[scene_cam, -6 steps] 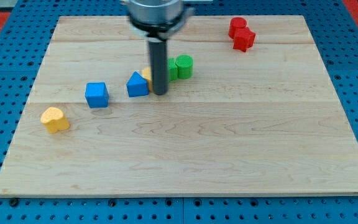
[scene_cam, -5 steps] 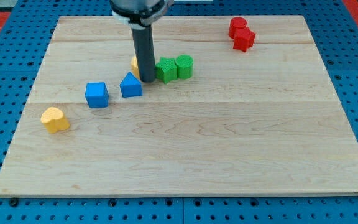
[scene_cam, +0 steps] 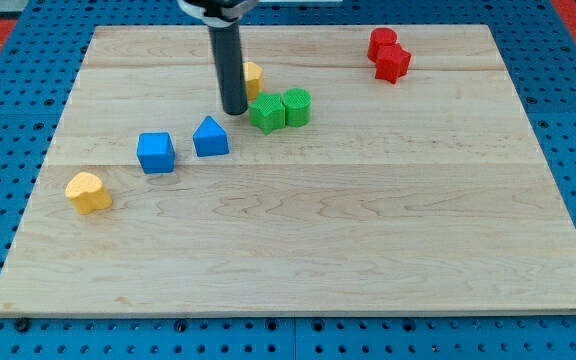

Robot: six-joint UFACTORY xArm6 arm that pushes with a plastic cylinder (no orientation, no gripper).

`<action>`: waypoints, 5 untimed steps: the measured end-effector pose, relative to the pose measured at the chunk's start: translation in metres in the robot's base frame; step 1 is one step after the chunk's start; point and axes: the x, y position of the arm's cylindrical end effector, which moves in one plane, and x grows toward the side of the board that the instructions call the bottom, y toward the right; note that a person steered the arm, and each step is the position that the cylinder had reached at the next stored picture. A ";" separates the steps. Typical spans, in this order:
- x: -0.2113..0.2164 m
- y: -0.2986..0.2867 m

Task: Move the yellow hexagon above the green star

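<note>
The yellow hexagon (scene_cam: 253, 79) lies just above the green star (scene_cam: 265, 113), partly hidden behind my rod. My tip (scene_cam: 234, 111) rests on the board just left of the green star and below-left of the hexagon, touching or nearly touching it. A green cylinder (scene_cam: 296, 106) sits against the star's right side.
A blue triangular block (scene_cam: 210, 137) and a blue cube (scene_cam: 155, 152) lie below-left of my tip. A yellow heart (scene_cam: 88, 192) lies near the board's left edge. Two red blocks (scene_cam: 388, 54) sit at the top right. The wooden board (scene_cam: 298, 250) is ringed by blue pegboard.
My tip moved up and left, from right of the blue triangular block to left of the green star. The yellow hexagon moved up and right, now above the star.
</note>
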 end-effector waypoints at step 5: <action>0.039 -0.203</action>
